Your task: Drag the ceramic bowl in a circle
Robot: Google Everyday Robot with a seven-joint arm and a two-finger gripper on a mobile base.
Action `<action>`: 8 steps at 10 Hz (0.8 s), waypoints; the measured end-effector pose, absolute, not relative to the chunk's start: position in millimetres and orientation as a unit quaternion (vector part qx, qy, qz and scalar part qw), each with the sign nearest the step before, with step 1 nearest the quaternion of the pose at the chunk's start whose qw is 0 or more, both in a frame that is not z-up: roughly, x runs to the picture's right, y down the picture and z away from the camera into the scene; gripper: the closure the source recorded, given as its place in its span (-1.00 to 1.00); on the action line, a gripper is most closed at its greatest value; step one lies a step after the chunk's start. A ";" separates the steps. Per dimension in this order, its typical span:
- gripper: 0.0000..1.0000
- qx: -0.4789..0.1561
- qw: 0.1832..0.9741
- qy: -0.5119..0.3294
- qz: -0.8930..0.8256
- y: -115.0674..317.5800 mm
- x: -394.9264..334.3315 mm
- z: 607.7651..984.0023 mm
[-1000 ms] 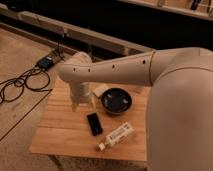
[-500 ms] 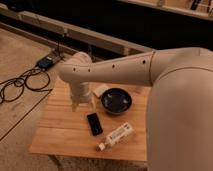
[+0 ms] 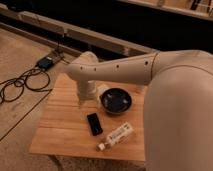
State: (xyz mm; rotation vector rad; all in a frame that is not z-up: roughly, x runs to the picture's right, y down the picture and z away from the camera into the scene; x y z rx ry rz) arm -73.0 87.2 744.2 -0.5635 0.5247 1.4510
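Observation:
The ceramic bowl (image 3: 116,100) is round, shallow and glossy dark with a paler rim. It sits on the wooden table (image 3: 60,130), right of centre toward the far edge. My gripper (image 3: 86,99) hangs down from the white arm (image 3: 120,70) just left of the bowl, well above the table. A pale part (image 3: 102,90) lies between the gripper and the bowl's left rim; I cannot tell whether the gripper touches the bowl.
A flat black phone (image 3: 94,123) lies in front of the bowl. A white bottle (image 3: 116,136) lies on its side near the front right edge. Black cables (image 3: 22,85) and a small box (image 3: 46,62) are on the floor to the left. A ledge runs behind.

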 end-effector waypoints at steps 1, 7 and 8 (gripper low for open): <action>-0.30 -0.250 0.685 0.230 0.645 82.4 -66.7 759.5; -0.30 -0.233 0.706 0.206 0.636 66.3 -35.3 843.0; -0.30 -0.233 0.707 0.208 0.634 68.9 -32.2 856.4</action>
